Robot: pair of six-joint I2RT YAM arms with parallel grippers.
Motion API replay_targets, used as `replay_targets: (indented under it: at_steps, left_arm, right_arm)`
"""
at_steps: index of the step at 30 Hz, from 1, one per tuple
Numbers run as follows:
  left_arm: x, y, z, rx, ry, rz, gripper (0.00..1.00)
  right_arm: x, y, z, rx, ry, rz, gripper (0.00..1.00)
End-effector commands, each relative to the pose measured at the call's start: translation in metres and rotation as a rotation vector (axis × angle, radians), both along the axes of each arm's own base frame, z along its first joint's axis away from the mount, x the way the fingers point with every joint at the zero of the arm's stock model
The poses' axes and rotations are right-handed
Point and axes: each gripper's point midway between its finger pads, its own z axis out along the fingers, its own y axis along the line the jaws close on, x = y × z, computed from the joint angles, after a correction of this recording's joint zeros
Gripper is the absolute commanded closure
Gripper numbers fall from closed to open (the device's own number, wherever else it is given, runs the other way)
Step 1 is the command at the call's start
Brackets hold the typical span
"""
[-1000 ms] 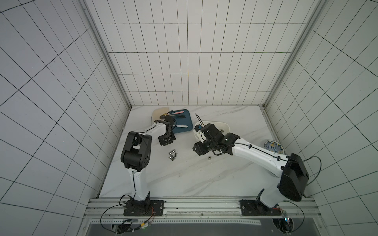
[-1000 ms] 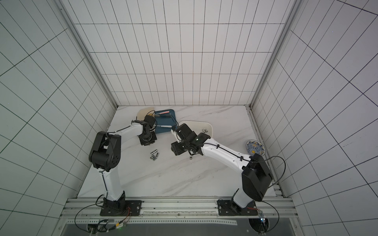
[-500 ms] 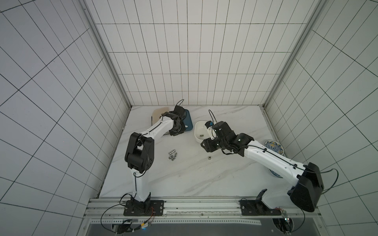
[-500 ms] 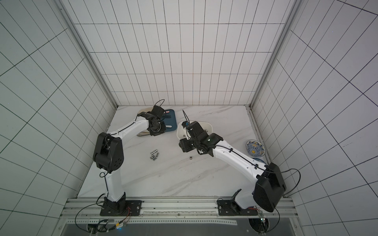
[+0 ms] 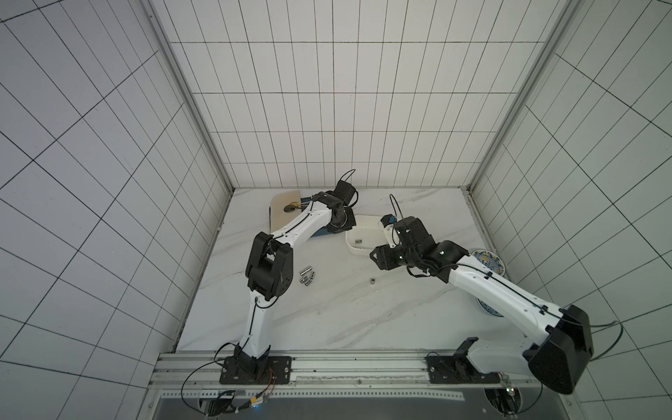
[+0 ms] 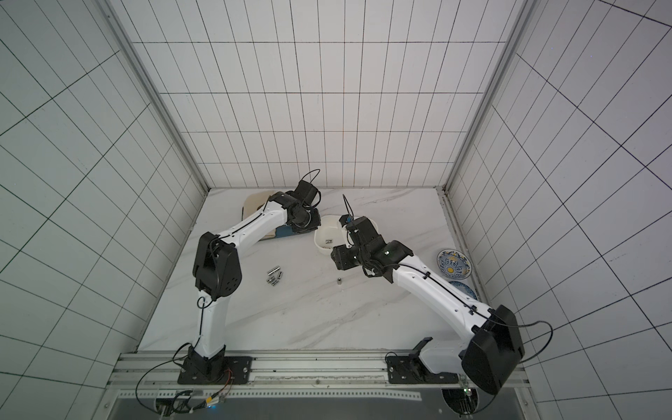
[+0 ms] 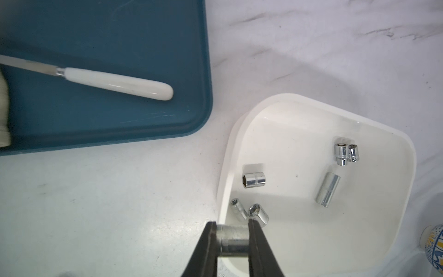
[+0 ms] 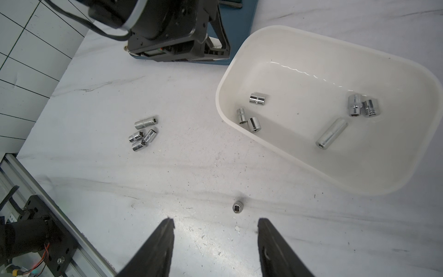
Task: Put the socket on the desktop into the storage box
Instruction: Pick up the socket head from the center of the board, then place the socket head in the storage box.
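your left tool (image 7: 232, 225) is clamped nearly closed on a chrome socket (image 7: 235, 243), gripping it across its sides right over the rim of the white storage box (image 7: 236, 144). six sockets (image 7: 254, 179) already lie inside the box. your right tool (image 8: 215, 221) hangs empty above the worktop (image 8: 191, 167), jaws parted about halfway, with a lone socket (image 8: 237, 207) standing on end just ahead of them. four more sockets (image 8: 143, 134) lie bunched together on the worktop, well apart from the box.
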Motion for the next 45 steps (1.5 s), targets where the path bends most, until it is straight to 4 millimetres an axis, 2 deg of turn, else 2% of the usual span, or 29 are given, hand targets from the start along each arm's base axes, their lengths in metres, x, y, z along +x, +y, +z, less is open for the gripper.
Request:
replay_targets:
  at_steps: [1,9,19,27,33,45]
  left_arm:
    - [0.003,-0.014,-0.006,-0.018,0.013,-0.013,0.8]
    - [0.005,-0.036,-0.03,-0.036,0.041,-0.056,0.8]
    - [0.007,-0.042,-0.053,-0.036,0.069,-0.084,0.79]
    - [0.006,-0.044,-0.063,-0.035,0.086,-0.09,0.75]
    - [0.007,-0.045,-0.06,-0.039,0.078,-0.098,0.65]
    - [0.008,-0.043,-0.03,-0.054,0.027,-0.111,0.62]
  right_arm:
    - [-0.003,-0.013,-0.006,-0.018,0.016,-0.029,0.41]
    - [-0.003,-0.015,-0.008,-0.02,0.022,-0.032,0.41]
    - [0.0,-0.015,-0.012,-0.028,0.032,-0.036,0.41]
    - [0.002,-0.015,-0.014,-0.034,0.036,-0.041,0.41]
    - [0.003,-0.016,-0.015,-0.038,0.038,-0.046,0.41]
    - [0.003,-0.017,-0.015,-0.035,0.039,-0.053,0.41]
